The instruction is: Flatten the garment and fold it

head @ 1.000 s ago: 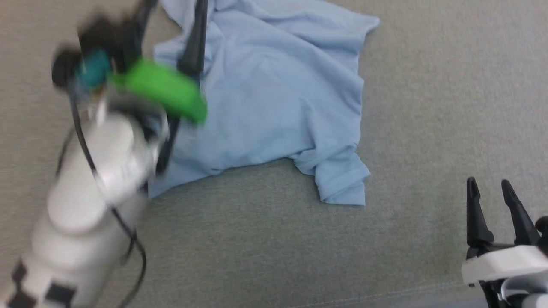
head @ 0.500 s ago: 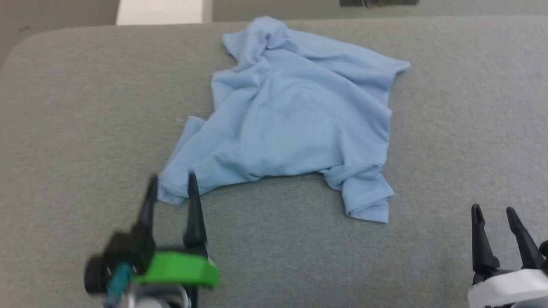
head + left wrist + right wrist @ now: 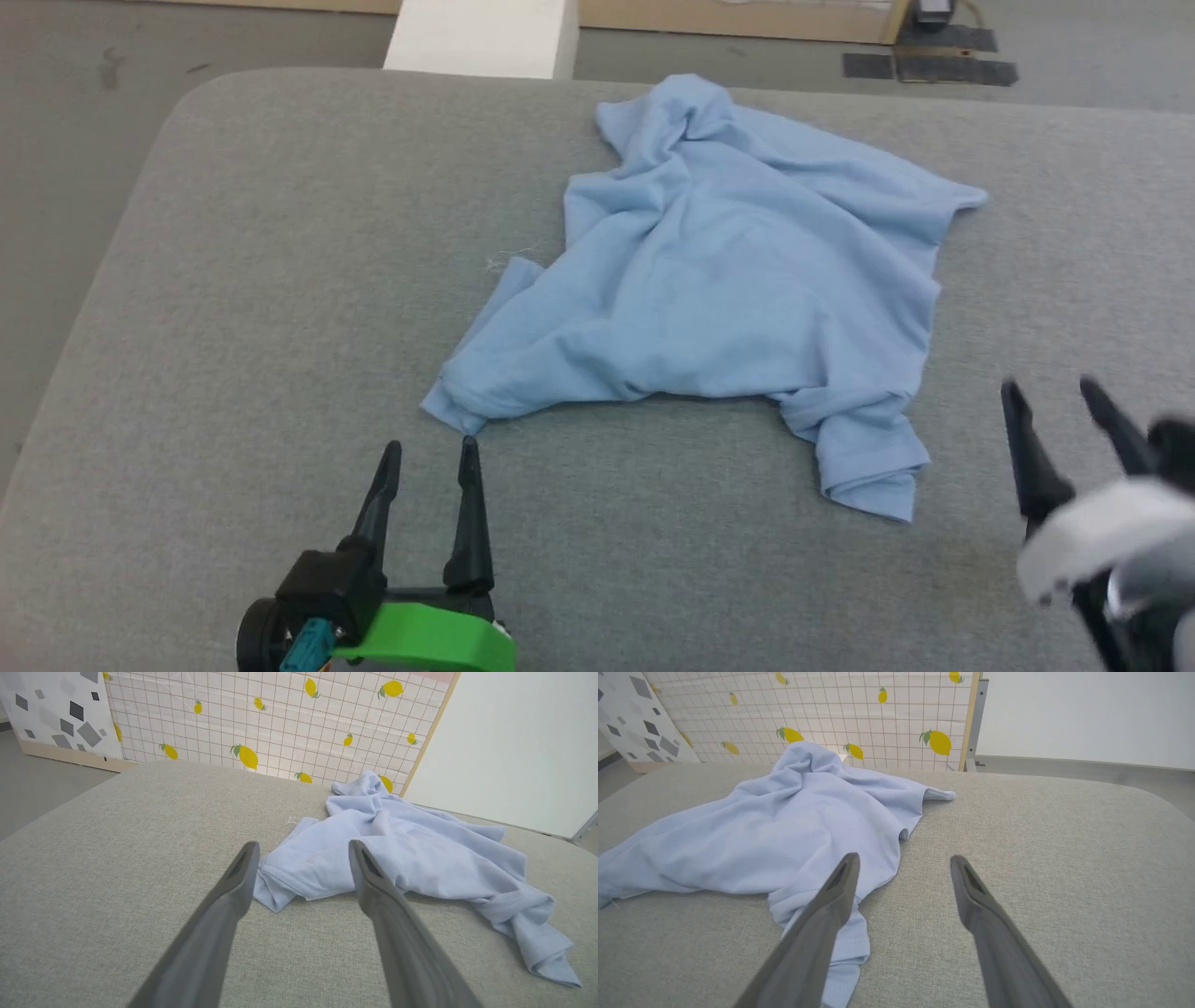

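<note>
Item: shirt, lying crumpled on the surface. I am starting the flattening. Left tool and right tool are hanging wide, empty. Next I am likely needing its near corners.

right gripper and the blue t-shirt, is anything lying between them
Nothing lies there. In the head view, a bare strip of the grey upholstered surface separates the right gripper from the light blue T-shirt and its bunched near sleeve.

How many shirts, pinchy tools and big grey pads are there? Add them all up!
Crumpled light blue soft fabric T-shirt: 1
Black two-fingered tools, left tool and right tool: 2
Grey fabric-covered padded surface: 1
Total: 4
</note>
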